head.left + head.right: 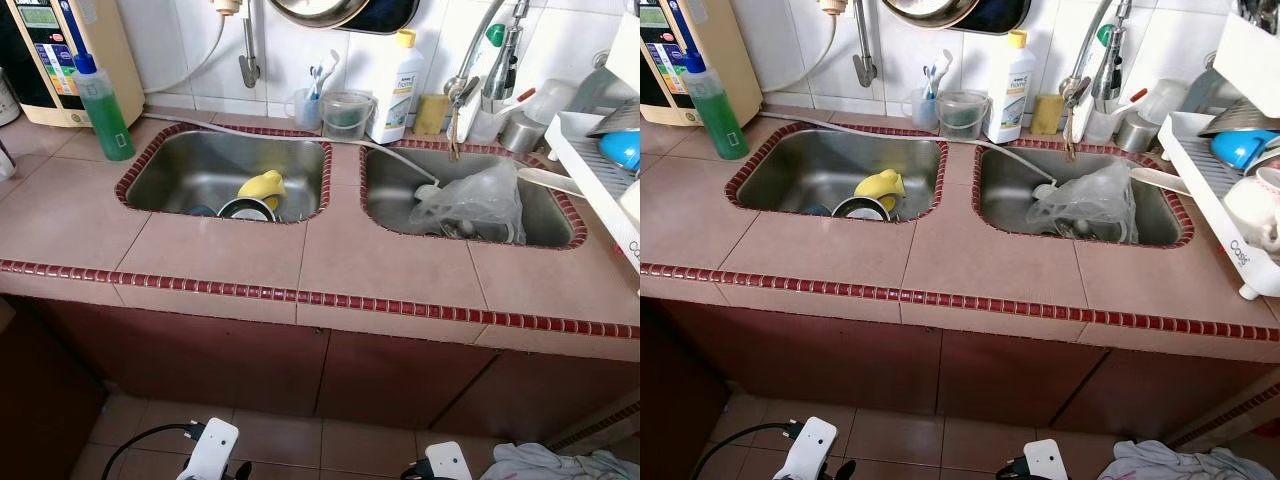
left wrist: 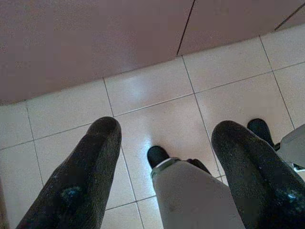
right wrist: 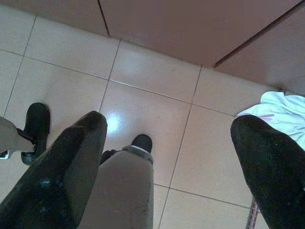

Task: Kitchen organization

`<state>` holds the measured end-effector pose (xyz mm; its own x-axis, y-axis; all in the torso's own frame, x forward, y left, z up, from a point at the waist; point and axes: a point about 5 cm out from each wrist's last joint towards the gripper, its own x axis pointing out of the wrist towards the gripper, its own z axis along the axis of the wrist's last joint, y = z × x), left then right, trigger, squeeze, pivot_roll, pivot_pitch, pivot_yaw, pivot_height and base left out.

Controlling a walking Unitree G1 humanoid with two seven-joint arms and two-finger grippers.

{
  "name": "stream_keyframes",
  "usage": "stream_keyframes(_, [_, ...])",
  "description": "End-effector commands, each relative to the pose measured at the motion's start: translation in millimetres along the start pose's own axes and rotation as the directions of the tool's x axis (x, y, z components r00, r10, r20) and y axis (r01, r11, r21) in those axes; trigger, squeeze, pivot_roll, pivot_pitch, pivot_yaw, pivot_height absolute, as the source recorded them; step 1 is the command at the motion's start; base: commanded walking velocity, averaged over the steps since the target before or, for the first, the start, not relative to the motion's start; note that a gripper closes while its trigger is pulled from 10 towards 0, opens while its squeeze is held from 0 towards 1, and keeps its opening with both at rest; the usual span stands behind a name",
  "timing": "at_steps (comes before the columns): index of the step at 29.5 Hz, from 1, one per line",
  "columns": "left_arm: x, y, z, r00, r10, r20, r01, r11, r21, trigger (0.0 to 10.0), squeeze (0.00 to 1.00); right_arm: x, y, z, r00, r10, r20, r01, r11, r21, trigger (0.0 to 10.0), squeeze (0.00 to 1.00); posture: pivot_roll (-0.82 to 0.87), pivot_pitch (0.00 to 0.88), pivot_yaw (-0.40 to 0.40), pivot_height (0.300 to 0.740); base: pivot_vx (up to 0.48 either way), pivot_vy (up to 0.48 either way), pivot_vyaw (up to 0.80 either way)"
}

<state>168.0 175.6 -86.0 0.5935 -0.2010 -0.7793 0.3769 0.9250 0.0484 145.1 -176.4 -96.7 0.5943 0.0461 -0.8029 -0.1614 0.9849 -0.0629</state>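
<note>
Both arms hang idle by the floor, left claw point(image 2: 164, 157) and right claw point(image 3: 169, 157) w/ fingers apart, empty. Likely first pick: yellow cup point(image 1: 262, 185) in the left sink point(image 1: 170, 175), leaning on a dark bowl point(image 1: 246, 209); prob. light, stiff, slick if wet, so pinch the rim. Plastic bag point(image 1: 475, 200) in the right sink point(image 1: 392, 185) is limp, so grab a bunched fold.

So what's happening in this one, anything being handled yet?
Nothing is held yet. The robot stands facing a tiled counter with two sinks. Both arms hang idle, left gripper and right gripper open above the floor. The left sink holds a yellow item and a bowl; the right sink holds a plastic bag.
</note>
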Motion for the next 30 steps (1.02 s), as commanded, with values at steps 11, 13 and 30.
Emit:
stream_keyframes(11, [0.7,-1.5,1.5,1.000,-0.014,0.002,0.014,1.000,0.015,10.0,0.00,-0.7,-1.8,-2.1,1.000,-0.009,-0.007,0.009,1.000,0.008,10.0,0.00,0.10,0.000,-0.025,0.740,0.000,-0.480,0.00])
stream_keyframes(13, [0.7,-1.8,1.2,1.000,-0.014,0.001,0.014,1.000,0.014,10.0,0.00,-0.9,-1.9,-2.5,1.000,-0.009,-0.008,0.009,1.000,0.008,10.0,0.00,0.10,0.000,-0.025,0.740,0.000,-0.480,0.00])
stream_keyframes(30, [0.5,-1.1,0.5,1.000,-0.008,-0.001,0.008,1.000,-0.007,10.0,0.00,-1.2,-1.7,-3.3,1.000,-0.009,-0.008,0.009,1.000,0.012,10.0,0.00,0.09,0.000,-0.020,0.740,0.000,-0.129,0.00])
